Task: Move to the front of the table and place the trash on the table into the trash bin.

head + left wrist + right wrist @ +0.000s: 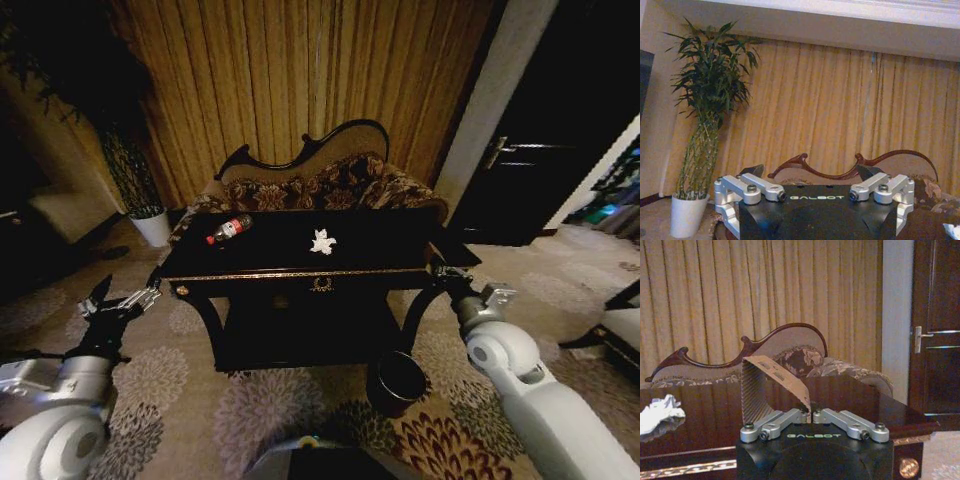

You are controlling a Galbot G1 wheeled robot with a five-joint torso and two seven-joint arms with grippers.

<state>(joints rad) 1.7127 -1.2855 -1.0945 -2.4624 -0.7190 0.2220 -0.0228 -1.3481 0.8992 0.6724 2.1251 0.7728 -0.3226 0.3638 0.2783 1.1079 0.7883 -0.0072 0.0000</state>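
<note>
- Right gripper [809, 411]: jaws clenched together, pinching the lower corner of the tan scrap [767, 390]. The scrap is ribbed card and stands up from the pinch point.
- From the head view, the right gripper [446, 271] is at the right front corner of the table [290, 272], a little above the top.
- I can't tell whether the scrap touches the tabletop.
- Beyond those fingers is the glossy tabletop. The crumpled white paper wad [322, 241] lies well apart, toward the robot's left, near mid-table.
- The bottle [230, 229], with red label and cap, lies on its side farther left, near the left back corner. It is well apart from both grippers.
- The trash bin [396, 381] sits on the carpet [250, 410], below and nearer the robot than the right gripper, just beside the table's right front leg.
- Left gripper [810, 172]: released, with the dark fingertips [752, 171] spread wide and nothing between them.
- From the head view, the left gripper [118, 299] hangs off the table's left front corner, higher than the top and clear of it.
- Past the left fingers are the sofa [850, 170] behind the table, then the curtain [840, 110]. A plant [710, 85] in a white pot [686, 215] stands off to the side.
- Past the right fingers, a dark door [940, 340] stands beside the curtain.
</note>
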